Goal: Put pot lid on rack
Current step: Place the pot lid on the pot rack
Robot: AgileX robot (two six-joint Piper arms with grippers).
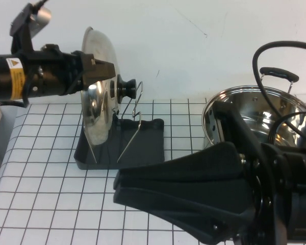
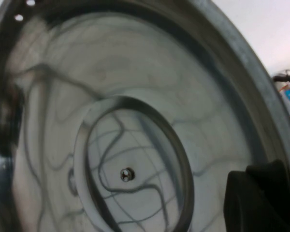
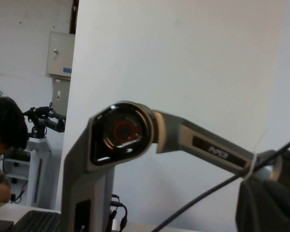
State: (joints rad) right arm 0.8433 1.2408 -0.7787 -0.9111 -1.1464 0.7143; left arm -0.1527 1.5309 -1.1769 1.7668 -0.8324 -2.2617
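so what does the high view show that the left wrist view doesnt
Only the high view shows the rack, its wire loops, the lid's black knob, the steel pot, the gridded table and the right arm parked high, its claw visible. Only the left wrist view shows the lid's shiny underside close up, with its centre screw. Both show the pot lid held upright on edge over the rack by the left claw.

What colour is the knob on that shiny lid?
Black, clearest in the high view: the knob on the pot lid whose rim is held by the left pincer.
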